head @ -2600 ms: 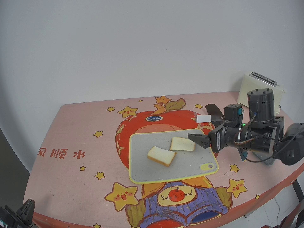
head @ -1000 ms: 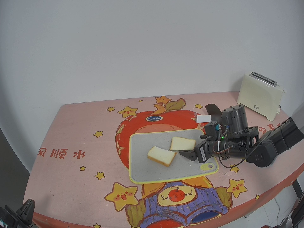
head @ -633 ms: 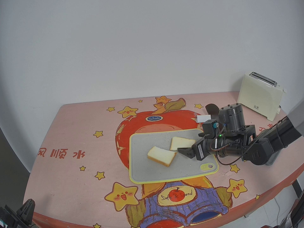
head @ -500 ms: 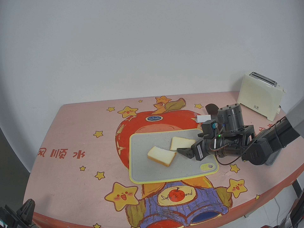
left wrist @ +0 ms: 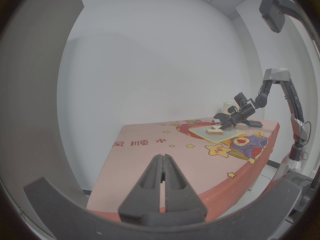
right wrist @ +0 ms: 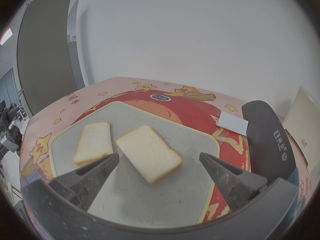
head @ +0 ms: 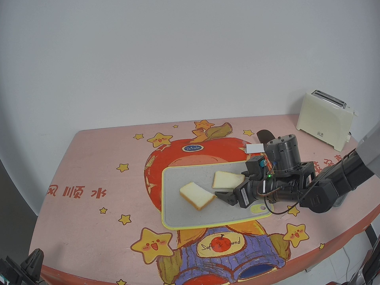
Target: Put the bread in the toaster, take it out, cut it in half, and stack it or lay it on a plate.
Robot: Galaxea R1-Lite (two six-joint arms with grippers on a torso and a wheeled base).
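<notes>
On my head camera the grey cutting board (head: 221,214) with its yellow rim sits at centre frame on the pink tabletop (head: 99,167), a smooth surface printed with a cartoon apple and stars. The board carries both pieces of the bread. The nearer half-slice (head: 196,195), thick and pale with a tan crust, lies left of centre, and the farther half-slice (head: 228,179) lies just up and right of it, the two apart. My right gripper (head: 228,187) comes in low from the right of the frame, and one dark pointed fingertip sits right against the right corner of the nearer half-slice. The toaster (head: 325,119), a cream box with rounded edges and a slotted top, stands in the upper right, well apart from the board; I cannot see into its slots. A flat black object (head: 266,136) with a white rectangle beside it lies just past the board's far right corner. On the left wrist camera my left gripper (left wrist: 163,170) has its two matte black fingers pressed together with nothing between them, held short of the table's edge, the board far off across the table. On the right wrist camera the right gripper's fingers are spread wide and clasp nothing. The farther half-slice lies on the speckled board between them, and the nearer half-slice sits by the tip of one finger.
</notes>
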